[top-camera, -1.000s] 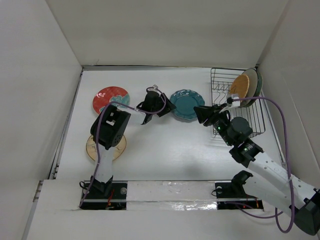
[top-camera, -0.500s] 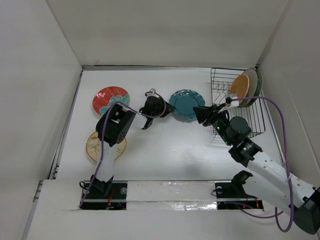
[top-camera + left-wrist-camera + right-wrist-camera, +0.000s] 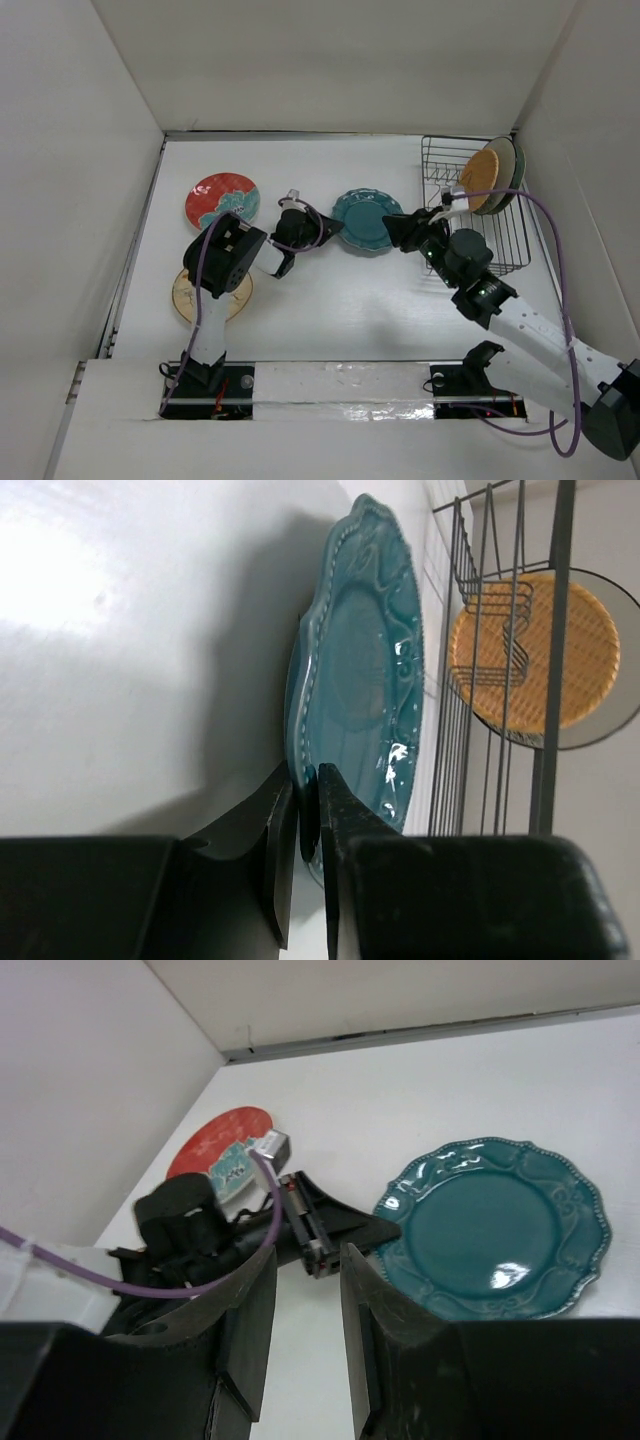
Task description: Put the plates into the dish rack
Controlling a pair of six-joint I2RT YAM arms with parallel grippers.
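Observation:
The scalloped dark teal plate (image 3: 368, 220) lies mid-table, left of the black wire dish rack (image 3: 505, 250). My left gripper (image 3: 326, 229) is shut on its left rim; in the left wrist view the fingers (image 3: 335, 810) pinch the rim of the plate (image 3: 365, 670), which looks slightly tilted off the table. My right gripper (image 3: 400, 228) is open and empty at the plate's right edge, and its view shows the plate (image 3: 495, 1225) ahead. The orange woven-look plate (image 3: 479, 172) stands upright in the rack with paler plates (image 3: 505, 160) behind it.
The red-and-teal plate (image 3: 222, 198) lies at the left. The tan plate (image 3: 190, 297) lies near the front left, partly under my left arm. White walls close in the table on the left, back and right.
My left arm's wrist has moved only a little, and its gripper now pinches the teal plate's rim. The plate has shifted slightly. My right gripper has edged toward the plate.

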